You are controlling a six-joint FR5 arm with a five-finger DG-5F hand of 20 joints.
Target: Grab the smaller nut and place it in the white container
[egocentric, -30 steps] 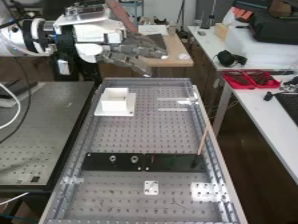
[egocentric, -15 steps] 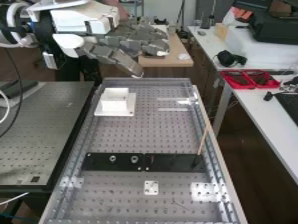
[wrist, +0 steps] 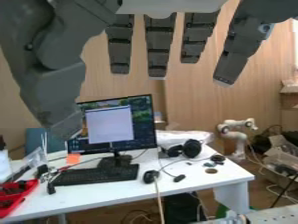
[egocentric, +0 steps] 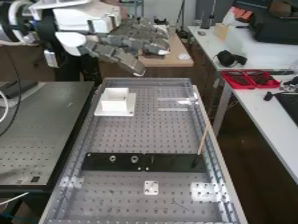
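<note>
Two round parts, the larger nut (egocentric: 112,158) and the bearing (egocentric: 134,159), stand on the black bar (egocentric: 174,162) in the high view; the white container (egocentric: 115,99) sits near the bench's far end, close inside its left rim, with a stretch of holed board (egocentric: 140,135) between it and the bar; the hand (egocentric: 126,42) hangs beyond the far edge, well apart from the container, fingers loosely straight and holding nothing; in the wrist view, gaps part the extended fingers (wrist: 157,47), and a white desk (wrist: 143,187) holds a screen (wrist: 113,125) and keyboard (wrist: 96,173), headphones (wrist: 191,148) near its far edge
</note>
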